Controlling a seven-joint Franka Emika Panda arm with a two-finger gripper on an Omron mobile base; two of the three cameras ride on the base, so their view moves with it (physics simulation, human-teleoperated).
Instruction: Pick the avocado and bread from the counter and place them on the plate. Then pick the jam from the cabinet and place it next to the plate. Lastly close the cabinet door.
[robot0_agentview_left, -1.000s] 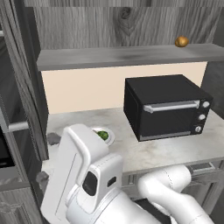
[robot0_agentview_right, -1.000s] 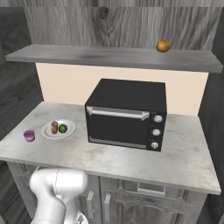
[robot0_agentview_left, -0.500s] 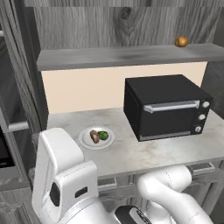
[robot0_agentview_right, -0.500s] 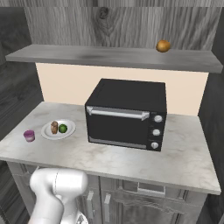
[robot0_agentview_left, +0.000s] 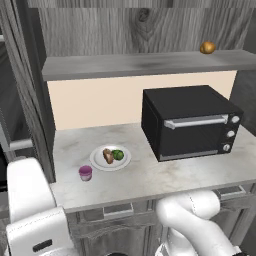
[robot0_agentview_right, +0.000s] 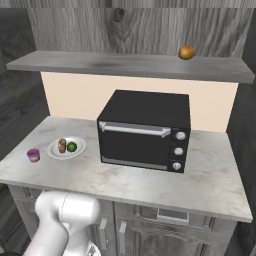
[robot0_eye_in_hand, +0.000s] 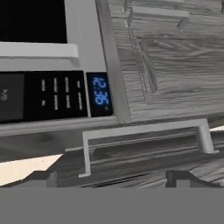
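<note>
The white plate (robot0_agentview_left: 102, 163) (robot0_agentview_right: 78, 148) sits on the counter (robot0_agentview_left: 165, 175) (robot0_agentview_right: 150, 182), left of the black microwave. The brown bread (robot0_agentview_left: 107, 156) (robot0_agentview_right: 62, 145) and the green avocado (robot0_agentview_left: 118, 154) (robot0_agentview_right: 72, 146) lie on it side by side. Just off the plate's near left rim stands the pink jam (robot0_agentview_left: 85, 173) (robot0_agentview_right: 33, 155). Above is the cabinet, with its grey shelf board (robot0_agentview_left: 145, 64) (robot0_agentview_right: 125, 64). In the hand view my gripper (robot0_eye_in_hand: 111, 179) is open with nothing between its tips, facing a grey bar handle (robot0_eye_in_hand: 144, 131) on a dark wood-grain front.
A black microwave (robot0_agentview_left: 190, 125) (robot0_agentview_right: 145, 130) takes up the counter's right half. An orange-brown fruit (robot0_agentview_left: 207, 47) (robot0_agentview_right: 186, 52) rests on the shelf at the right. A dark wood panel (robot0_agentview_left: 30, 75) stands edge-on at the cabinet's left end. An appliance with a blue clock (robot0_eye_in_hand: 100, 89) fills the hand view's upper left.
In the left base view the white arm link has swung left and down, uncovering the plate and the jam. The things on the counter have not moved. The gripper has stayed open.
</note>
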